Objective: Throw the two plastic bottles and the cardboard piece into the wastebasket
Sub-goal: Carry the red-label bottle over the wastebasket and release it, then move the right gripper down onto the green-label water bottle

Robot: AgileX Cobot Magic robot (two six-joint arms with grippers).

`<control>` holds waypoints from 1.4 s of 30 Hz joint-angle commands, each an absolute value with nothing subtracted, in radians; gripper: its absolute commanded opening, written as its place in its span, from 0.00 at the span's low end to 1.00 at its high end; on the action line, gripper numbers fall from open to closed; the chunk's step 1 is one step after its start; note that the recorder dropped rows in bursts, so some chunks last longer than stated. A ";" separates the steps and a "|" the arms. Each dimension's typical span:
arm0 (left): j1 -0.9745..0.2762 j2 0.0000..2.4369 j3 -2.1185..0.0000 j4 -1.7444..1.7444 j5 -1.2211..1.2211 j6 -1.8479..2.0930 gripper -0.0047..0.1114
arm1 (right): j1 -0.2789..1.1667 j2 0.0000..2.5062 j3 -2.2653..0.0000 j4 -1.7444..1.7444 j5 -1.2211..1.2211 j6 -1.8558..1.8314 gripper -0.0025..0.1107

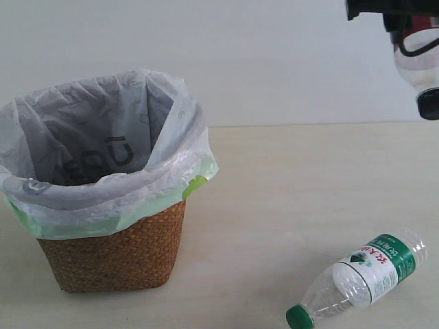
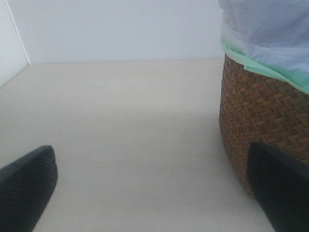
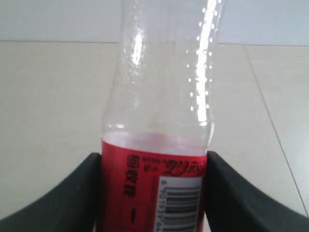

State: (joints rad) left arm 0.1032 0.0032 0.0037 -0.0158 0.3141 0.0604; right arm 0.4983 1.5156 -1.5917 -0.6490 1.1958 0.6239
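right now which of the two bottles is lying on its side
The bottle with the green cap and green-white label lies on its side on the table; the red-labelled bottle is held aloft in the right gripper.

- left gripper (image 2: 152,157): two black fingers (image 2: 26,188), broad with rounded tips, their faces covered in a fine, woven-looking grain
- right gripper (image 3: 154,157): two matte black fingers (image 3: 72,193), smooth, their outer sides flaring in a curve
- Exterior view: a blocky black housing (image 1: 374,8) with angular edges
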 commanded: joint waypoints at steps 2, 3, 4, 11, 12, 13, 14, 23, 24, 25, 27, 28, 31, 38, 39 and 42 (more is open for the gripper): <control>0.107 0.000 0.000 -0.018 0.308 0.052 0.97 | 0.498 1.524 -1.597 -0.507 1.164 0.647 0.02; 0.107 0.000 0.000 -0.018 0.308 0.052 0.97 | 0.498 1.532 -1.597 -0.409 1.128 0.612 0.02; 0.107 0.000 0.000 -0.018 0.308 0.052 0.97 | 0.498 1.545 -1.597 -0.321 1.086 0.576 0.02; 0.107 0.000 0.000 -0.018 0.308 0.052 0.97 | 0.580 1.577 -1.610 0.802 0.698 -0.134 0.19; 0.107 0.000 0.000 -0.018 0.308 0.052 0.97 | 0.608 1.589 -1.624 0.876 0.674 -0.192 0.32; 0.107 0.000 0.000 -0.018 0.308 0.052 0.97 | 0.636 1.606 -1.640 0.881 0.658 -0.186 0.50; 0.107 0.000 0.000 -0.018 0.308 0.052 0.97 | 0.658 1.622 -1.654 0.870 0.654 -0.172 0.67; 0.107 0.000 0.000 -0.018 0.308 0.052 0.97 | 0.678 1.727 -1.718 0.777 0.748 -0.035 0.87; 0.107 0.000 0.000 -0.018 0.308 0.052 0.97 | 0.678 1.720 -1.718 0.767 0.743 -0.035 0.87; 0.107 0.000 0.000 -0.018 0.308 0.052 0.97 | 0.676 1.717 -1.718 0.741 0.738 -0.024 0.87; 0.107 0.000 0.000 -0.018 0.308 0.052 0.97 | 0.669 1.707 -1.718 0.687 0.742 0.008 0.87; 0.107 0.000 0.000 -0.018 0.308 0.052 0.97 | 0.669 1.704 -1.718 0.642 0.753 0.034 0.87; 0.107 0.000 0.000 -0.018 0.308 0.052 0.97 | 0.667 1.695 -1.718 0.475 0.809 0.117 0.87; 0.107 0.000 0.000 -0.018 0.308 0.052 0.97 | 0.667 1.669 -1.718 -0.021 1.083 0.368 0.87; 0.107 0.000 0.000 -0.018 0.308 0.052 0.97 | 0.667 1.669 -1.718 -0.061 1.128 0.386 0.87; 0.107 0.000 0.000 -0.018 0.308 0.052 0.97 | 0.667 1.669 -1.718 -0.162 1.221 0.392 0.87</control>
State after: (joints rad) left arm 0.1032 0.0032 0.0037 -0.0158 0.3141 0.0604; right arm 0.6746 1.6834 -1.7114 -0.0540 1.1422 0.3672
